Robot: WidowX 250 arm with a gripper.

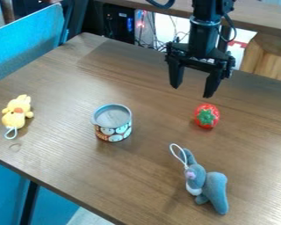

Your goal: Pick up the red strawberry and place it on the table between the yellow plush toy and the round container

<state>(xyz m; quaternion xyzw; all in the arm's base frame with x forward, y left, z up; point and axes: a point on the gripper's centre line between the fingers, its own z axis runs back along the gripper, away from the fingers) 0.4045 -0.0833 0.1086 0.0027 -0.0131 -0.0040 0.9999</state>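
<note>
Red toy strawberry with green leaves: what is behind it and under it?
Behind the strawberry is brown wooden tabletop, with the open black gripper higher in view. What is underneath is covered.

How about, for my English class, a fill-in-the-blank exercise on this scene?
The hand is not shut but ____.
Nearest to it, the strawberry has ____ leaves.
The can stands ____, not tipped over.
The toy farthest from the rabbit is coloured ____.

Missing words: open; green; upright; yellow.
</note>
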